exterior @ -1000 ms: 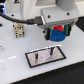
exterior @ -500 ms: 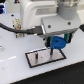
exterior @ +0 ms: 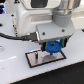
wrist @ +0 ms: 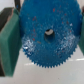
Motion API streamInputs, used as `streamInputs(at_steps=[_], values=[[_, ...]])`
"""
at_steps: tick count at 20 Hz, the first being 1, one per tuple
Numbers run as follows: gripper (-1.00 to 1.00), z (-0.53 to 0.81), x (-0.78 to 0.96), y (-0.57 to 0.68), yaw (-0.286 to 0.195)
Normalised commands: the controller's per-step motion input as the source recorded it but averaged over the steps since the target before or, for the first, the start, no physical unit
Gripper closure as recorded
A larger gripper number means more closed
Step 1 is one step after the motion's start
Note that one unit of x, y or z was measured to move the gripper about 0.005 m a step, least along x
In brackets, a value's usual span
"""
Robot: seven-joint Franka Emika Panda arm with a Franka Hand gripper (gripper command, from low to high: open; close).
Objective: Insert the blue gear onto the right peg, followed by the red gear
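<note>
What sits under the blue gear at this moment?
In the exterior view the blue gear, held in the pincer, hangs over the grey plate. The lower part of the right peg shows beneath; the wrist view shows only the gear.

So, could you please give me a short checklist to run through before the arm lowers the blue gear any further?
1. Blue gear gripped in the tool: ok, pads press both sides.
2. Gear's centre hole unobstructed: ok, it shows dark and open in the wrist view.
3. Gear above the grey plate: ok in the exterior view.
4. Hole lined up with the right peg: cannot tell, only the lower part of the peg is discernible, beneath the gear in the exterior view.
5. Red gear located for afterwards: cannot tell, it is not visible.
</note>
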Motion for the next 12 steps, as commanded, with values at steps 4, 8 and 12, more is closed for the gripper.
streamInputs(at_steps=[4,8,12], values=[[1.0,-0.18,0.17,-0.02,0.0],[1.0,-0.2,0.14,0.0,0.0],[1.0,0.11,0.24,0.01,0.0]])
